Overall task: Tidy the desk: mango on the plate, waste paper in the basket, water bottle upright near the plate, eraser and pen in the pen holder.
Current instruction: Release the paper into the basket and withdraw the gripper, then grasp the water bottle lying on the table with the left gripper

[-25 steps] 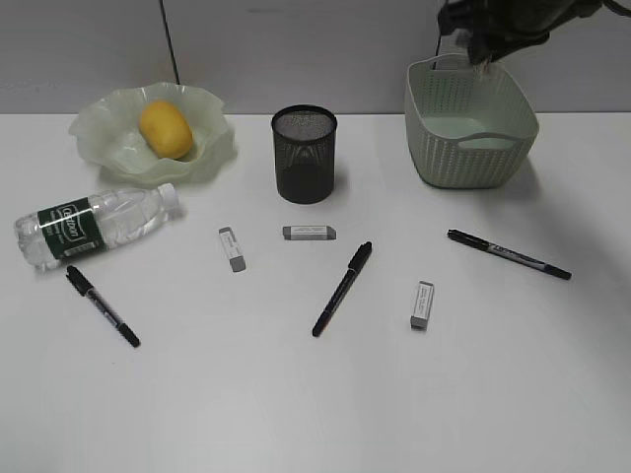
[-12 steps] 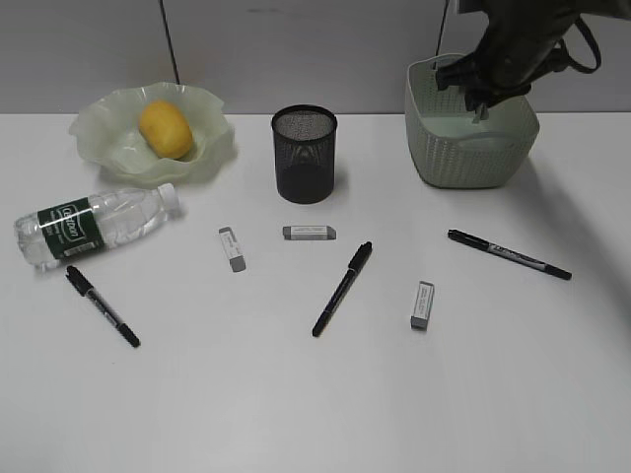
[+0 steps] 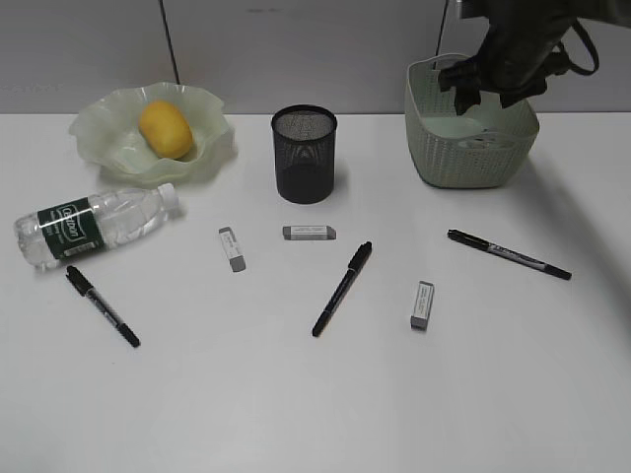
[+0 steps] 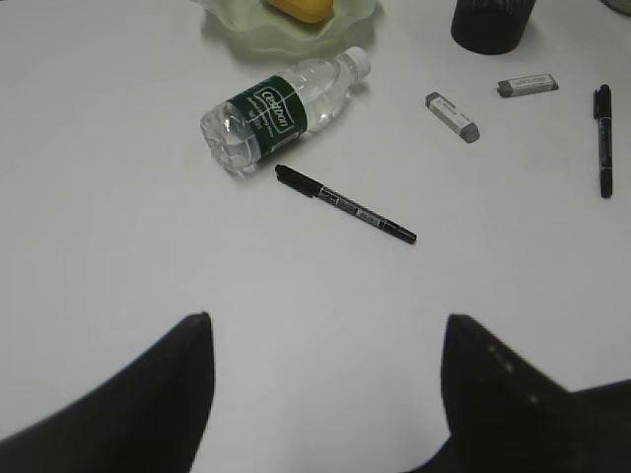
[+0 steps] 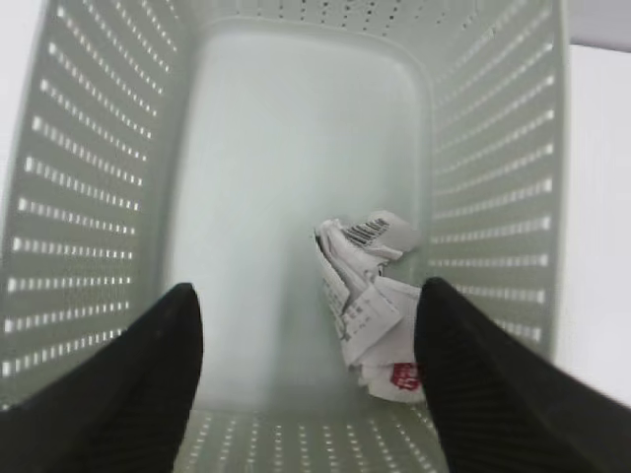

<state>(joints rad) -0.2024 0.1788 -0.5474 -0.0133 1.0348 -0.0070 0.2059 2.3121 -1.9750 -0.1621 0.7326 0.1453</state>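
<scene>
On the white desk (image 3: 296,394) we see the right gripper (image 5: 306,325) spread wide and empty above the basket (image 5: 99,197), the waste paper (image 5: 370,296) seemingly lying loose on the basket's floor; the left gripper (image 4: 325,335) gapes empty too.

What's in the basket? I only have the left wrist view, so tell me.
Observer: The waste paper lies loose on the floor of the basket.
Operator: Report the right gripper.
Observer: The right gripper hangs over the basket with its jaws wide open, holding nothing.
Operator: List what my view misses on the desk.
Observer: One pen and one eraser lie on the desk in front of the basket, both outside the pen holder.
</scene>
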